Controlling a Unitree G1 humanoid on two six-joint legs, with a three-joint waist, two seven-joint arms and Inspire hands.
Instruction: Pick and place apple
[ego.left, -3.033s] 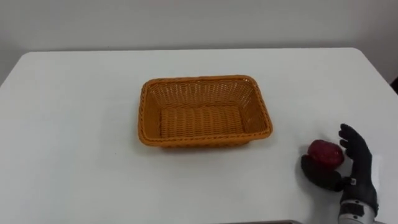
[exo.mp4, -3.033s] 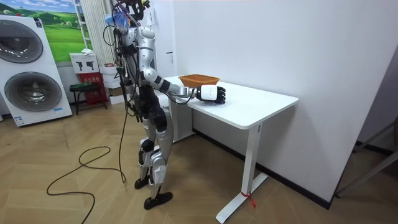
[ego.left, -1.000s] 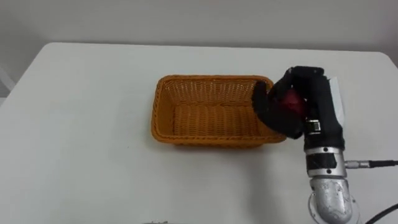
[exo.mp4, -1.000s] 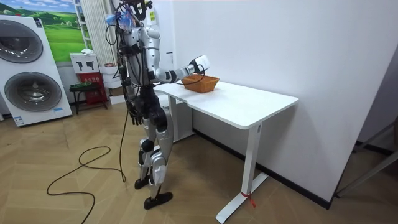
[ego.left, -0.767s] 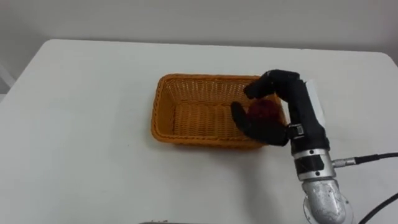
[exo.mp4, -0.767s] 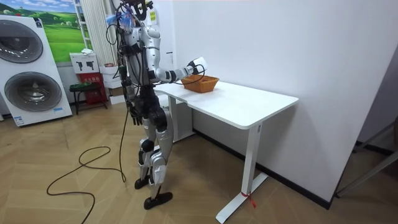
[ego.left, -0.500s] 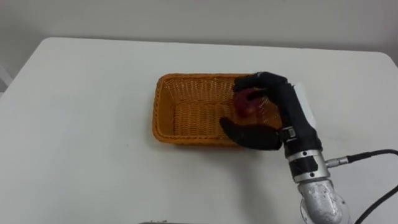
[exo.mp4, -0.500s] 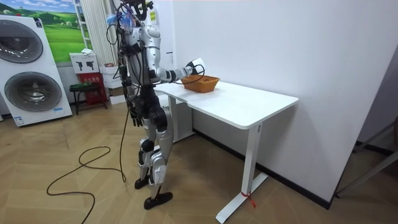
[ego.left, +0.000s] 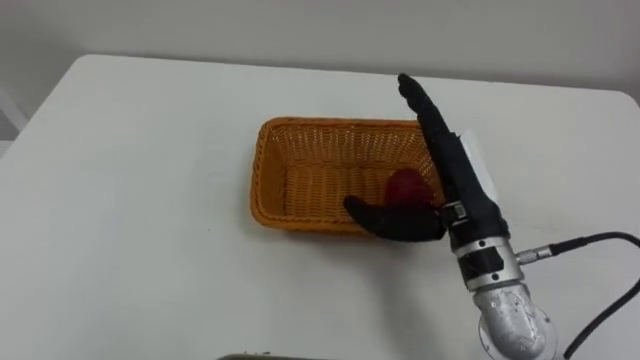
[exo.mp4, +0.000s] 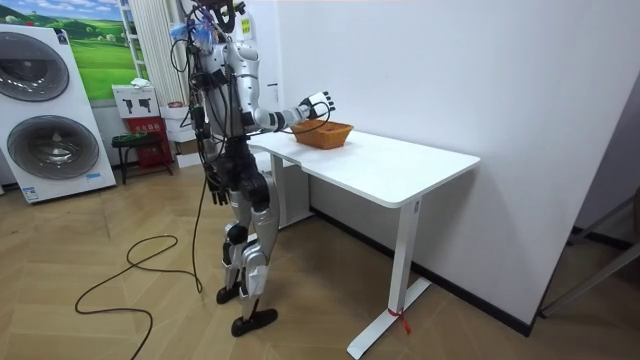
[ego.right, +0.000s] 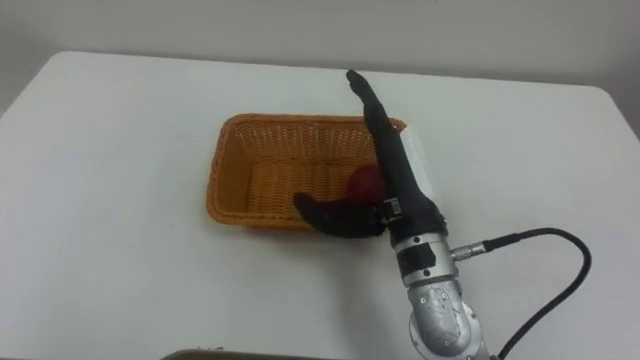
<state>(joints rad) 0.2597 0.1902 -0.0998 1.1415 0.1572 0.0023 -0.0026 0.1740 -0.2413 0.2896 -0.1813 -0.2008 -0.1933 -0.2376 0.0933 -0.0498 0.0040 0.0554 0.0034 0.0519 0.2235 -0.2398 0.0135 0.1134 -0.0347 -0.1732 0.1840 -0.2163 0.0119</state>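
Apple (ego.left: 405, 186) down inside the basket (ego.left: 259, 180), at its right end, on the woven floor. Right hand (ego.left: 447, 160) just above that end of the basket, fingers stretched out straight, thumb splayed over the basket's near rim, holding nothing. Looks like the letting-go bit, pretty much done. For a clean finish: lift straight up out of the basket first, keep the fingers flat, mind the thumb near that rim so as not to drag the basket across the white surface (ego.left: 130, 200), then clear off to the basket's right.
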